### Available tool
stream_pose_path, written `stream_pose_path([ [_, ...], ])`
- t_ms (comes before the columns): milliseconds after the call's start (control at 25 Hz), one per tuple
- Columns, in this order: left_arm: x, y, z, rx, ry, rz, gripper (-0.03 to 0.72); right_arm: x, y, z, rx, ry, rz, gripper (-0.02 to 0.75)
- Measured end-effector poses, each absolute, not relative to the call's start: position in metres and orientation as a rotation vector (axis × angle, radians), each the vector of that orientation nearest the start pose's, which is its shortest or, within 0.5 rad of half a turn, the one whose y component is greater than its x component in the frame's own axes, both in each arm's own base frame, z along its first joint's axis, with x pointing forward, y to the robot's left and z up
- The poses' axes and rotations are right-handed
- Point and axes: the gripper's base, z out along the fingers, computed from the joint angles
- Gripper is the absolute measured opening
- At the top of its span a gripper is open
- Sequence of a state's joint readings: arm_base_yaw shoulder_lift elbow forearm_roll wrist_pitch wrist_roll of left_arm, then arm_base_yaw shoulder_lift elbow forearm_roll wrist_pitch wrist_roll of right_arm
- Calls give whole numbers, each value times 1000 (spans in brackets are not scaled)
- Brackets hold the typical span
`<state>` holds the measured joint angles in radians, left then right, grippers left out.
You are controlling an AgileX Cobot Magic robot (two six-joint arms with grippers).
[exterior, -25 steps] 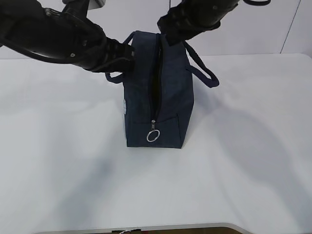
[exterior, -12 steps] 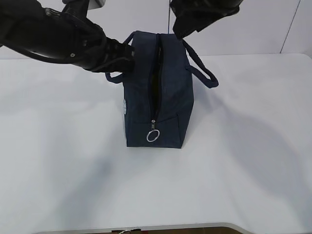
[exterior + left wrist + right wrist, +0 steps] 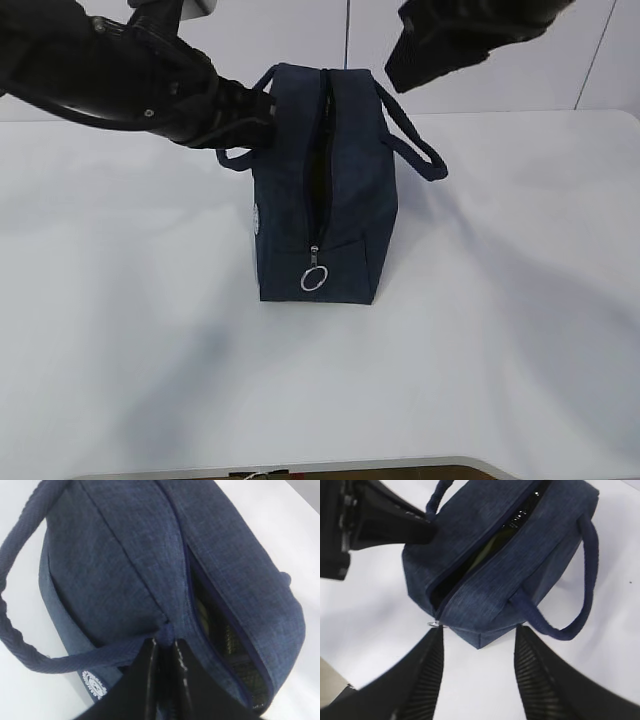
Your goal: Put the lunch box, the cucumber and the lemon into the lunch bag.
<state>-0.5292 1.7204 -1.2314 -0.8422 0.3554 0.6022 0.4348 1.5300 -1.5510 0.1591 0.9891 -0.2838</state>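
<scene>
Navy fabric lunch bag (image 3: 325, 190) stands upright near the middle of the white table (image 3: 500, 350), its long axis running away from the exterior camera, so we face one narrow end where the silver ring pull (image 3: 314, 278) hangs low at the bottom of the zipper. The zipper slit is parted along the top and down this end; through it we glimpse something dark green and glossy inside in the right wrist view, though we cannot tell which item it is. One loop handle (image 3: 415, 140) droops to the right side, the other (image 3: 20, 580) to the left, and a small white round logo (image 3: 94, 684) sits low on the left wall. We see the left gripper (image 3: 165, 652) pressed together, pinching the bag's upper left edge beside the zipper, its arm reaching in high from the left. The right gripper (image 3: 477, 675) hangs above and to the right of the bag, clear of it, jaws spread and holding nothing
</scene>
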Motion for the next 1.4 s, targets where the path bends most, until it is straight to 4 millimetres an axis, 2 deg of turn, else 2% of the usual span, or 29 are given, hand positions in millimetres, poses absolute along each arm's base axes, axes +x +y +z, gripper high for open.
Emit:
stream_pose_path([
  [400, 325, -217, 266, 512, 2221, -689, 5, 254, 135, 363, -795, 2277, 331, 377],
  [720, 325, -217, 266, 512, 2221, -689, 5, 224, 132, 342, -840, 2214, 457, 377],
  [1160, 325, -217, 266, 512, 2221, -689, 5, 201, 139, 304, -898, 2110, 684, 377],
  [1400, 325, -217, 266, 512, 2221, -689, 5, 196, 141, 287, -967, 1986, 701, 377],
])
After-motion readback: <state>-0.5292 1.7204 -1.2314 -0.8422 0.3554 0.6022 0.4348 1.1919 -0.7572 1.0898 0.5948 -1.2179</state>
